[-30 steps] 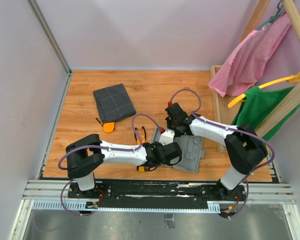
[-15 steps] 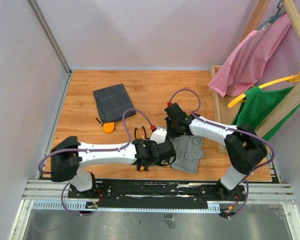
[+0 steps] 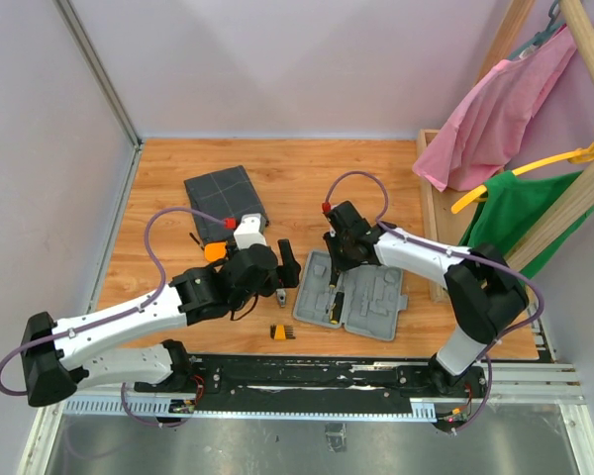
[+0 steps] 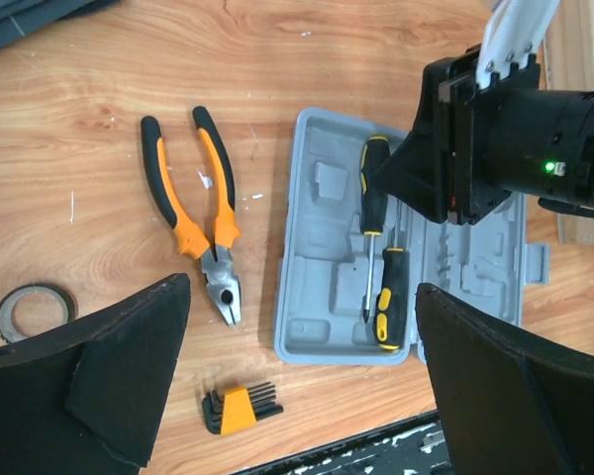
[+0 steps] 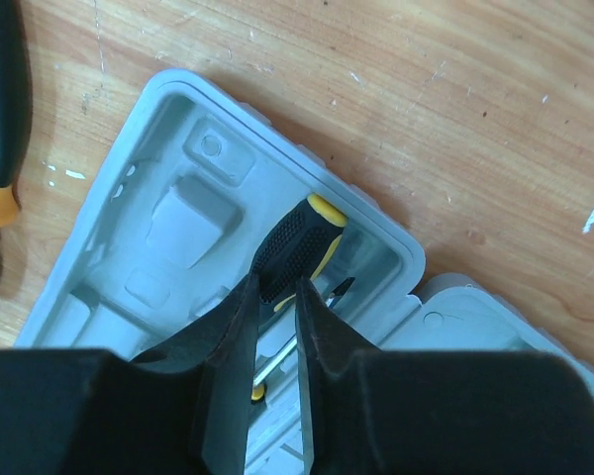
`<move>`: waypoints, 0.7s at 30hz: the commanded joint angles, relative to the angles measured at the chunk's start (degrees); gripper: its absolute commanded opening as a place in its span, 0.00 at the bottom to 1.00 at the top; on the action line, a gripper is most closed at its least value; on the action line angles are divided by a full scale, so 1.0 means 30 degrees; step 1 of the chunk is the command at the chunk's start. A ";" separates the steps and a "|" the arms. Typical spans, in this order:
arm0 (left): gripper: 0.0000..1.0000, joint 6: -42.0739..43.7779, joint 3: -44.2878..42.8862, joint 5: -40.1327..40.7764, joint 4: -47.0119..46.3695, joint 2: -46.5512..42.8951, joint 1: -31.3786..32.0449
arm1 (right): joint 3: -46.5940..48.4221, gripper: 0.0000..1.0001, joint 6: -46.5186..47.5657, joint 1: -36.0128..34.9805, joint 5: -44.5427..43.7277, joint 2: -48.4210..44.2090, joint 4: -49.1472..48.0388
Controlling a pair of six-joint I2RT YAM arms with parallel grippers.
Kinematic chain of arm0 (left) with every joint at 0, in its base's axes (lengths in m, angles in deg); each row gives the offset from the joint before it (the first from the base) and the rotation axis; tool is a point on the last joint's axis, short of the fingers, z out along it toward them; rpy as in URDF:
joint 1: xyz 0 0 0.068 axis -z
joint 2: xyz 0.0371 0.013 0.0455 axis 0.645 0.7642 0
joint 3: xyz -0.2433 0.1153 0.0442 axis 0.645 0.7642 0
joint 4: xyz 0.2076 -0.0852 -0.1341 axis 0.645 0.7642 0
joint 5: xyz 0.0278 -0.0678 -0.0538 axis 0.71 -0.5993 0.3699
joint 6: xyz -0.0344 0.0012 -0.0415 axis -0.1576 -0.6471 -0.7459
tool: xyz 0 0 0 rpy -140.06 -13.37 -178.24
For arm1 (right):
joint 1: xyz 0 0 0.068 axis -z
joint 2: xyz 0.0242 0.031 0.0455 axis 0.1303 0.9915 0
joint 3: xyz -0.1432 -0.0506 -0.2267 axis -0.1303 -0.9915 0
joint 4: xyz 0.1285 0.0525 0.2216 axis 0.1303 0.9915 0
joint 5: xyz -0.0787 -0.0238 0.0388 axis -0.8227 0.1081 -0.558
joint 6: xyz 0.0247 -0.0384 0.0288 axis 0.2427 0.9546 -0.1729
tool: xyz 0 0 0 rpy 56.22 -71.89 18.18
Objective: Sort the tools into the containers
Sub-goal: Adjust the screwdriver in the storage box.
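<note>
Only the left wrist view shows the tape ring (image 4: 32,307), lying left of the pliers (image 4: 193,213) and the grey case (image 4: 317,297). The left gripper (image 4: 302,287) is spread wide and holds nothing. The right gripper (image 5: 274,297) is nearly pressed together at a screwdriver (image 5: 295,242) in the case; I cannot tell if it grips.

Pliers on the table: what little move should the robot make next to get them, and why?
Probably lower the left hand toward the pliers to grab them. That hand is wide open and empty, the pliers lie on the wood just beside the grey case, and both screwdrivers already lie inside it.
</note>
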State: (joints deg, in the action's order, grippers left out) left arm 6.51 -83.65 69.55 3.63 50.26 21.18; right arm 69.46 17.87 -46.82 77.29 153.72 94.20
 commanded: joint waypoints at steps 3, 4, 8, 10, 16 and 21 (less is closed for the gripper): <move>0.99 0.0090 -0.0189 0.0539 -0.0306 -0.0039 -0.0576 | 0.1914 0.22 0.3478 0.0253 -0.0291 0.0804 0.1738; 0.99 0.0048 -0.0193 0.0506 -0.0174 0.0103 -0.0601 | 0.2158 0.22 0.3519 0.0264 -0.0183 0.0762 0.1895; 0.99 -0.0328 0.0021 0.0438 0.0078 0.0628 -0.0614 | 0.2199 0.27 0.3206 0.0253 0.0260 -0.0260 0.2038; 0.99 -0.0601 0.0346 0.0390 -0.0081 0.0686 -0.0641 | 0.1794 0.32 0.2780 0.0253 0.0332 -0.0959 0.2022; 0.99 -0.0604 0.1635 0.0024 -0.1535 0.0133 -0.0643 | -0.0094 0.39 0.1474 0.0222 0.0464 -0.2781 0.2255; 0.99 -0.0594 0.2349 0.0078 -0.1933 -0.0393 -0.0708 | -0.1838 0.40 0.1973 -0.0209 0.1246 -0.4162 0.1959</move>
State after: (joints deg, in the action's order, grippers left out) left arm 5.33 -77.75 68.91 0.97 51.24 19.60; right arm 67.71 23.55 -46.73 78.93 143.75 98.84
